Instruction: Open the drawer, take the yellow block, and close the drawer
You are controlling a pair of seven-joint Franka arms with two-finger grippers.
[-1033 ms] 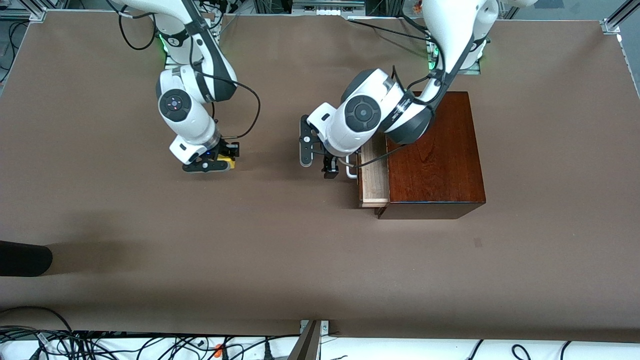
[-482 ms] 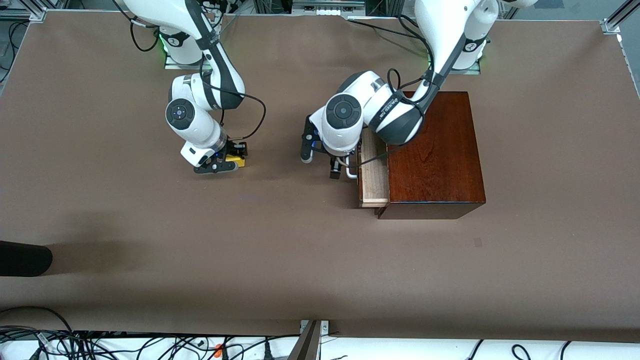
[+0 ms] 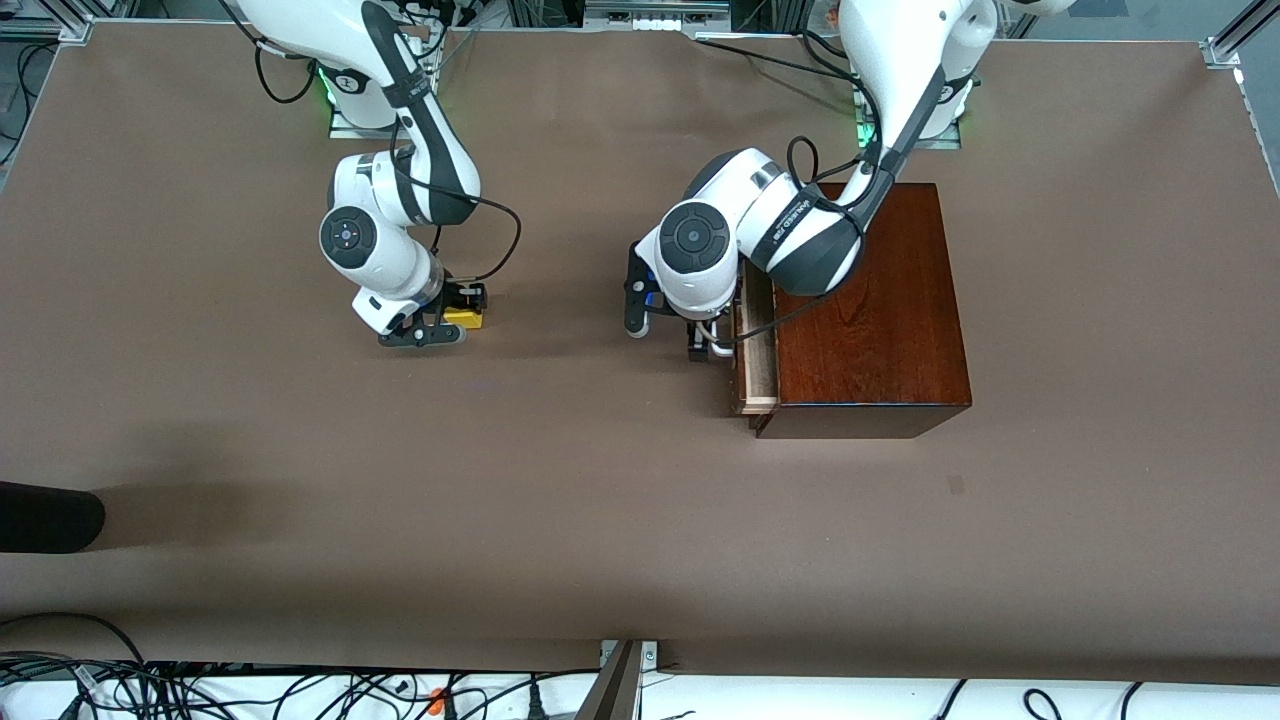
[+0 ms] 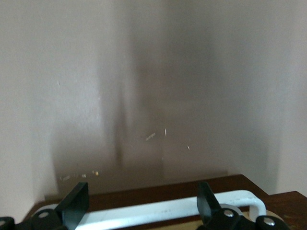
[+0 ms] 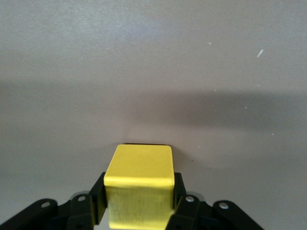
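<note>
The drawer of the wooden box has slid partway in since a second ago, the left gripper pushing open-fingered on its handle, while the right gripper holds the yellow block clamped at the table.

Brown table, tangled cables

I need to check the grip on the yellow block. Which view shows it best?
The right wrist view: the yellow block fills the foreground, clamped by the right tool. The front view shows only a yellow sliver; the left wrist view shows none.
</note>
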